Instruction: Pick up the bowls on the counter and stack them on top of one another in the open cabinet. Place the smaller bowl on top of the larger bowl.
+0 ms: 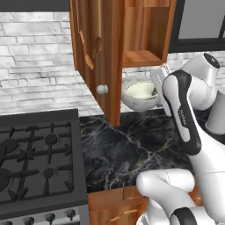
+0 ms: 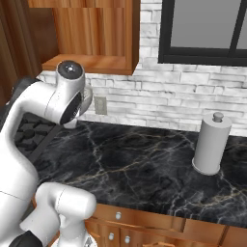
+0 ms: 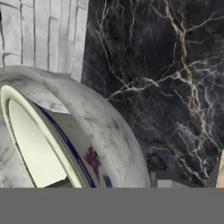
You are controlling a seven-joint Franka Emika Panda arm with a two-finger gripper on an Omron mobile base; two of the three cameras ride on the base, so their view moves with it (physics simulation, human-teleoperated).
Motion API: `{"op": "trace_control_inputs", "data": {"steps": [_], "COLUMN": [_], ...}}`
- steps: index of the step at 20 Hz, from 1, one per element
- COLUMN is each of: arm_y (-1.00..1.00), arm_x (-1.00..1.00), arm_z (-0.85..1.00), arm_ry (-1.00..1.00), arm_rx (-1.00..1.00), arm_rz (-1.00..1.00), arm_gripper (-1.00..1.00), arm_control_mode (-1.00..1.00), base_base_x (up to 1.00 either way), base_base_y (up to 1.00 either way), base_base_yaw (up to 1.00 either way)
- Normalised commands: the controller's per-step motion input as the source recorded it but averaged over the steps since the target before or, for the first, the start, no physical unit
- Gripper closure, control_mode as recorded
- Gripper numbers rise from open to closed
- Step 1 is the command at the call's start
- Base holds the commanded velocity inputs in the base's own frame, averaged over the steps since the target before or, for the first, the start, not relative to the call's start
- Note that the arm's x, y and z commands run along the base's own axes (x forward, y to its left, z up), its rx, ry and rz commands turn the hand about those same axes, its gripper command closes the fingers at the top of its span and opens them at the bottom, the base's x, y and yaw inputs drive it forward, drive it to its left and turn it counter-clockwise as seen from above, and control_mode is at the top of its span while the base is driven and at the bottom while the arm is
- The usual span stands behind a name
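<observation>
Black marble counter (image 1: 132, 145) runs beneath a white brick wall in this kitchen, with a gas stove (image 1: 35, 158) far to the gripper's left. Nearer on that side hangs the cabinet door (image 1: 94, 48), swung open, its round silver knob (image 1: 102, 89) level with the bowls. Just left of the gripper (image 1: 156, 87) sits the larger bowl (image 1: 133, 104), speckled grey-white, with the smaller bowl (image 1: 140, 91) nested inside it. The pair is at the back of the counter, close to the wall and directly below the cabinet shelf (image 1: 140, 57).

From the hand camera the larger bowl's rim (image 3: 109, 131) and the cream inside (image 3: 30, 144) loom right against the gripper. Its fingers are hidden, so whether they are apart or clamped on the rim cannot be told. Whether the bowls rest on the counter or hang just above it is equally unclear.

Since the bowls appear stacked, the step now looks like raising both to the shelf. That calls for a firm hold on the rim, a level carry so the cream bowl does not slide out, and clearing the shelf's front edge before moving in. The open door crowds the left side of the path. Well to the gripper's right stands a paper towel roll (image 2: 211, 143), below a dark window (image 2: 207, 29), out of the way.
</observation>
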Motion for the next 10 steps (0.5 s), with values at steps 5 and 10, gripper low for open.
{"op": "trace_control_inputs", "data": {"steps": [5,10], "arm_y": [-0.08,-0.02], "arm_x": [-0.11,-0.04], "arm_z": [0.46,0.46], "arm_ry": [-0.02,-0.04], "arm_rx": [0.05,0.05], "arm_rz": [-0.12,-0.1], "arm_gripper": [1.0,1.0], "arm_control_mode": [-1.0,-1.0], "base_base_x": [0.0,0.0], "base_base_y": [0.0,0.0], "base_base_yaw": [0.0,0.0]}}
